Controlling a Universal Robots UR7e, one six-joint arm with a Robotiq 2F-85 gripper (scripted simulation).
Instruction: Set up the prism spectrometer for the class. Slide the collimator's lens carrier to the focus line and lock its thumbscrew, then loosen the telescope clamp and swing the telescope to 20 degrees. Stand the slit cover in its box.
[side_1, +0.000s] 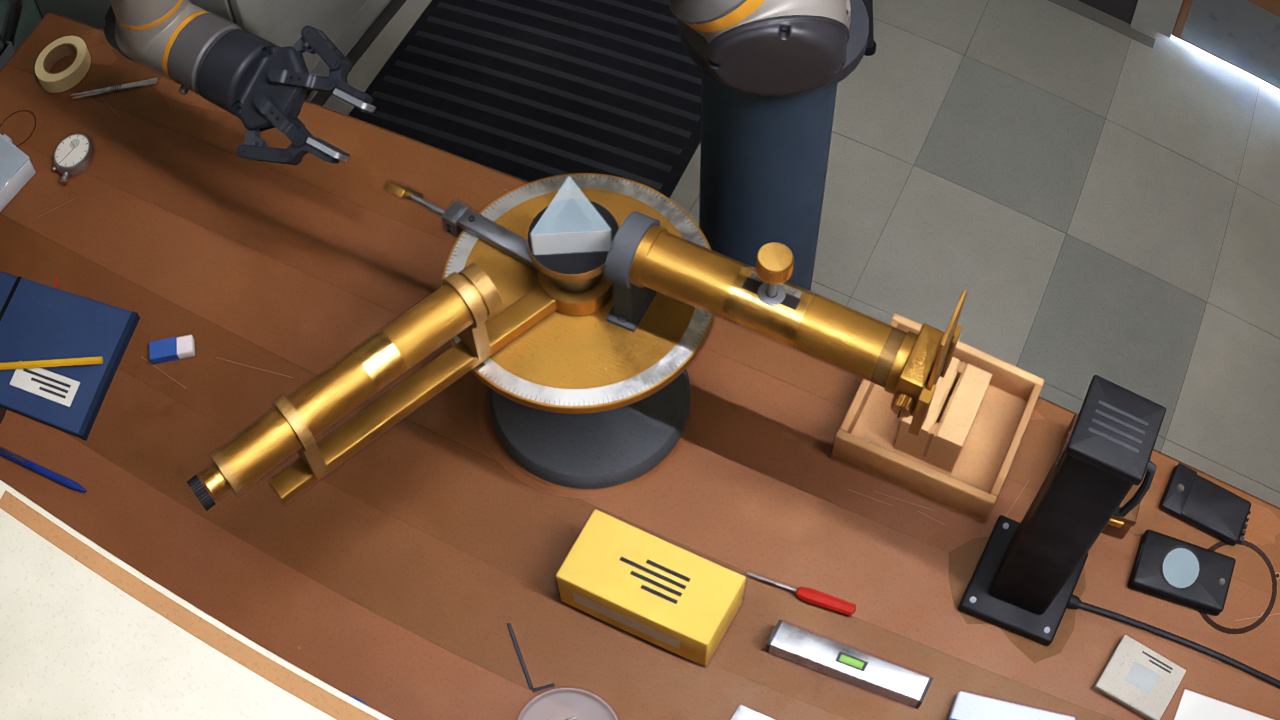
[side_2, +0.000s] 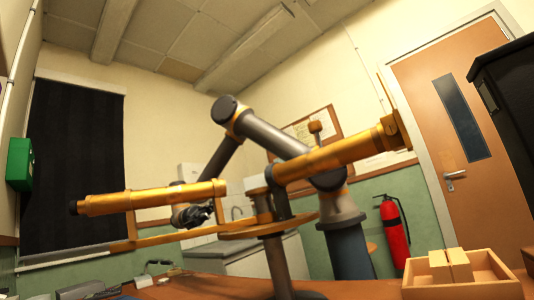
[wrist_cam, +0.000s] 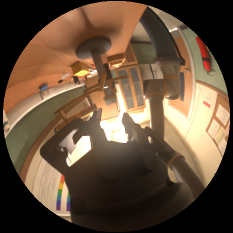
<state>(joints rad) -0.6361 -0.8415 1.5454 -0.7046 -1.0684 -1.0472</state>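
Note:
The grey clamp lever (side_1: 445, 212) with its small brass tip sticks out from the graduated table (side_1: 577, 295) toward the far left, and my gripper (side_1: 345, 125) hangs just beyond that tip. The brass telescope (side_1: 354, 381) points to the near left. The collimator (side_1: 770, 300) runs right, with a brass thumbscrew (side_1: 774, 264) on top. The thin brass slit cover (side_1: 949, 340) sits on the collimator's end, above the wooden box (side_1: 940, 416). A glass prism (side_1: 568, 224) stands at the centre. My gripper is open and holds nothing.
The wooden box holds upright wooden blocks (side_1: 953, 407). A yellow box (side_1: 649, 587), a red screwdriver (side_1: 806, 594) and a level (side_1: 846, 663) lie near. A black lamp housing (side_1: 1070, 510) stands right. A blue notebook (side_1: 54, 354), eraser (side_1: 171, 347), stopwatch (side_1: 72, 154) and tape roll (side_1: 61, 63) lie left.

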